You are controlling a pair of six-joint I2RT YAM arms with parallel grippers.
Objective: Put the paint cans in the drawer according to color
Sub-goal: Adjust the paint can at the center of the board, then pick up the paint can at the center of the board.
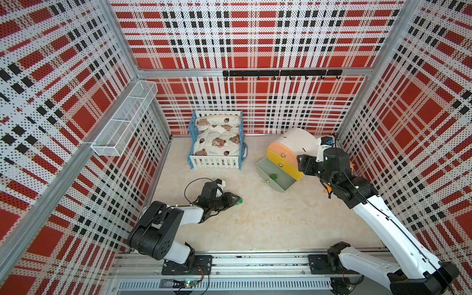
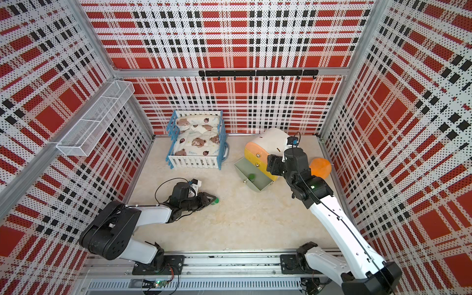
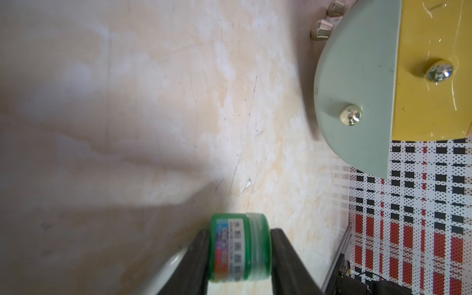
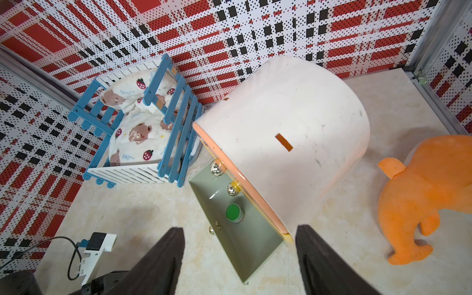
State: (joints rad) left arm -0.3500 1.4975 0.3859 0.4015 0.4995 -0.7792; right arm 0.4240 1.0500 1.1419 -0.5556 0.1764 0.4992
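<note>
Left gripper [image 3: 240,232] clamps green can [image 3: 240,251] near floor [image 3: 127,115]. Right gripper [image 4: 240,228], jaws apart, over drawer [image 4: 255,245] containing second can [image 4: 233,212]. Crib [image 4: 143,132], toy [image 4: 421,194] flank cabinet [image 4: 293,122].

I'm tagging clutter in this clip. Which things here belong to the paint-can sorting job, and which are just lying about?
Job: green paint can between the fingers of the left gripper; second green can in the open green drawer; white drawer cabinet.
Lying about: toy bed; orange soft toy; wire basket; hook rail.
</note>
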